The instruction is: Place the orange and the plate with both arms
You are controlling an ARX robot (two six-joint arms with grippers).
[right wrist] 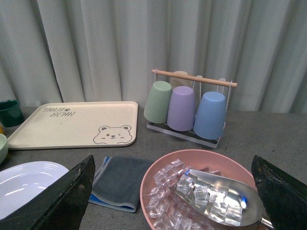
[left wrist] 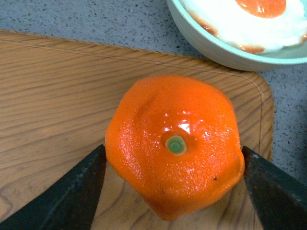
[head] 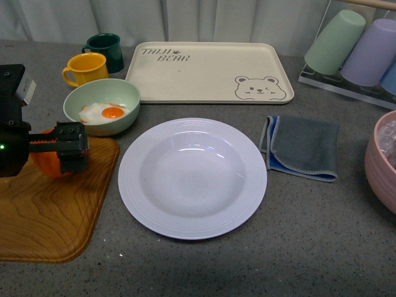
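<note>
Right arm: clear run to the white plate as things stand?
Probably yes. The right gripper hangs open over the pink ice bowl; only the flat grey cloth lies between it and the plate. The left gripper is away at the wooden board, closing on the orange.

Left arm reads matte black and boxy, with a tiny green light on its side and a pale tag up top. Left fingers and right fingers are plain black wedges.
</note>
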